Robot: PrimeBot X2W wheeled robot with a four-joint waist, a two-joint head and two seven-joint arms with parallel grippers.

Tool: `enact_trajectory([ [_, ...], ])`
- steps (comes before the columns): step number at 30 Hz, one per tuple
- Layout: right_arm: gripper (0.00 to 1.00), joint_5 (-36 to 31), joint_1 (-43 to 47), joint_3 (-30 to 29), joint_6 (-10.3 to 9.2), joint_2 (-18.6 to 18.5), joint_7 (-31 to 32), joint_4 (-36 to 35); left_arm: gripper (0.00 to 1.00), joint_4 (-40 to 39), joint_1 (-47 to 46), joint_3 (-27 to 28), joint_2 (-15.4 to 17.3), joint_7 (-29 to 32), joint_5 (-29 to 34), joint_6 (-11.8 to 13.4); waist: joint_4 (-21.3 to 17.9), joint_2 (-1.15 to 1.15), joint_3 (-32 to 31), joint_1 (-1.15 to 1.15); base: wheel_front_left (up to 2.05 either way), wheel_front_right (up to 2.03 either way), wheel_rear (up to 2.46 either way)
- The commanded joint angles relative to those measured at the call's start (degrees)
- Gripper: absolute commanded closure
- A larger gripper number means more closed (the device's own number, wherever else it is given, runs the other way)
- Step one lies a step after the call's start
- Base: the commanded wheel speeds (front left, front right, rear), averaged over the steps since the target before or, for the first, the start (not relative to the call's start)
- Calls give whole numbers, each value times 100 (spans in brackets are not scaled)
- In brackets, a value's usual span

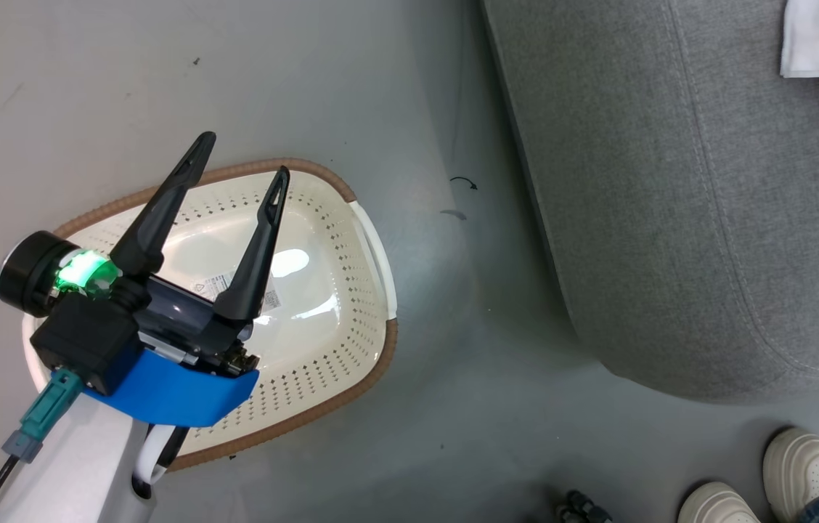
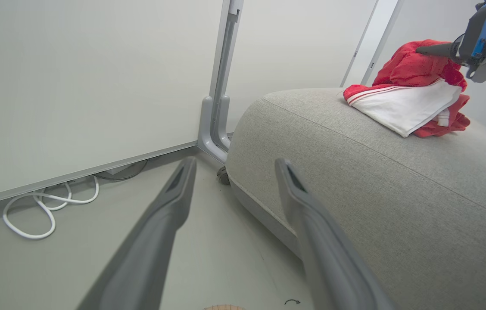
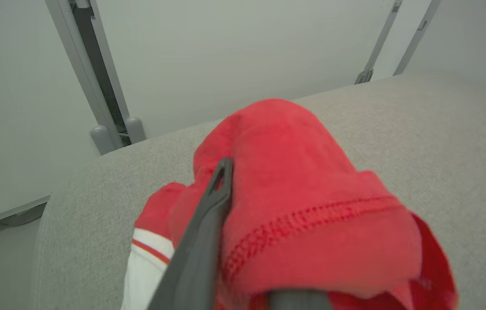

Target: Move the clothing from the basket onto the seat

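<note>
It looked like the drop-off step: the clothing (image 2: pixel 402 101) lay on the seat (image 2: pixel 376 181), the right tool (image 2: pixel 430 50) poked into it, gripping or not I could not tell, while the left tool (image 1: pixel 244 155) hung spread open over the basket (image 1: pixel 351 290) beside the seat, so the next move would need a full let-go.
</note>
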Motion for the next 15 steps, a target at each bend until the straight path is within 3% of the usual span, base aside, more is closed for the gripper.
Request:
enact_trajectory([
  [1, 0, -38, 48, 3, 3, -21, 17, 32, 0, -9, -98, 7, 15, -20, -28, -4, 11, 0, -2, -1, 0, 0, 0],
  [15, 0, -411, 269, 215, 3, -51, -326, 795, 0, 333, 22, 3, -320, -27, -241, -2, 189, 0, -664, -1, 0, 0, 0],
])
